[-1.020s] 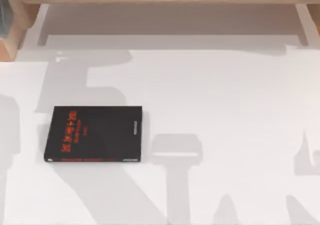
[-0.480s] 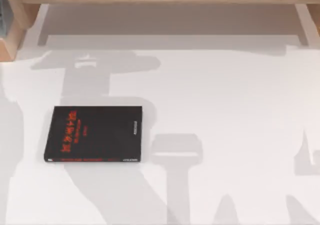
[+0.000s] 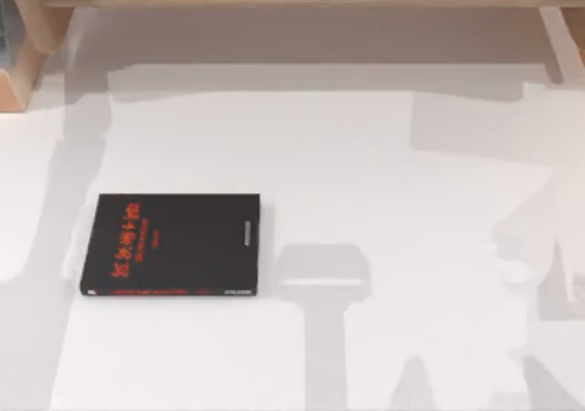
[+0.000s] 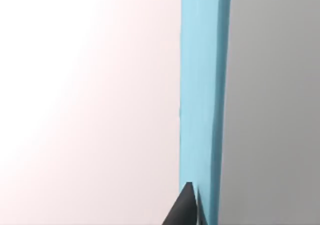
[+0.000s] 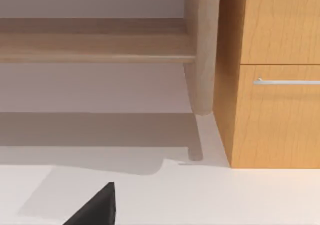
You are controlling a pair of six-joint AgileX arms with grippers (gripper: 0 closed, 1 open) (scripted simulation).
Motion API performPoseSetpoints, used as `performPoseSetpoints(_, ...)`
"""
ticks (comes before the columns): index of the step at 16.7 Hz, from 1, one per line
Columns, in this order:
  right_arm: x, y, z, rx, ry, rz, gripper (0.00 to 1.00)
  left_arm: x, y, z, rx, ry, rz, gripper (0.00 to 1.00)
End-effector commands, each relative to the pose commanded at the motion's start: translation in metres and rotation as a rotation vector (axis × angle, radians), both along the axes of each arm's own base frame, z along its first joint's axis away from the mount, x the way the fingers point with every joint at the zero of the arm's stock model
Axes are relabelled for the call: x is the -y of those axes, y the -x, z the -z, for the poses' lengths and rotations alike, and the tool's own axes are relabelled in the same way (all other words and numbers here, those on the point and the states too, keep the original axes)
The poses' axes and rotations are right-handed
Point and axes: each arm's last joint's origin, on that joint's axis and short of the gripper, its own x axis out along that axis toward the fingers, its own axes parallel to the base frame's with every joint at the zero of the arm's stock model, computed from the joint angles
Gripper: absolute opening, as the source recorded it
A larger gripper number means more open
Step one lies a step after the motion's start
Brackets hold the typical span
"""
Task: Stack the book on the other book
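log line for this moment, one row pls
left gripper: at light blue book, grip unclear | black book: flat on table, left side, nothing stacked | right gripper: near wooden cabinet

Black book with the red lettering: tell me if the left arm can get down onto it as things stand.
Probably yes. The black book lies flat on the white table with nothing on or beside it. The left wrist view shows a light blue book close against a left fingertip.
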Motion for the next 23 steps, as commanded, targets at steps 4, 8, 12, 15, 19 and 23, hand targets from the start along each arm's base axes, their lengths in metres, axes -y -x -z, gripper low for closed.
performPoseSetpoints(4, 0.0, 0.0, 0.0, 0.0, 0.0, 0.0, 1.0, 0.067, 0.046, 0.024, -0.117, -0.127, -0.006, 0.0)
performPoseSetpoints(8, 0.0, 0.0, 0.0, 0.0, 0.0, 0.0, 1.0, 0.121, 0.069, 0.134, -0.465, -0.466, 0.06, 0.0)
performPoseSetpoints(12, 0.0, 0.0, 0.0, 0.0, 0.0, 0.0, 1.0, 0.14, 0.112, 0.255, -0.799, -0.916, 0.17, 0.0)
performPoseSetpoints(15, 0.0, 0.0, 0.0, 0.0, 0.0, 0.0, 1.0, 0.136, 0.141, 0.307, -0.936, -1.164, 0.249, 0.0)
performPoseSetpoints(19, 0.0, 0.0, 0.0, 0.0, 0.0, 0.0, 1.0, 0.133, 0.152, 0.322, -0.975, -1.248, 0.279, 0.0)
performPoseSetpoints(23, 0.0, 0.0, 0.0, 0.0, 0.0, 0.0, 1.0, 0.132, 0.151, 0.321, -0.974, -1.243, 0.274, 0.0)
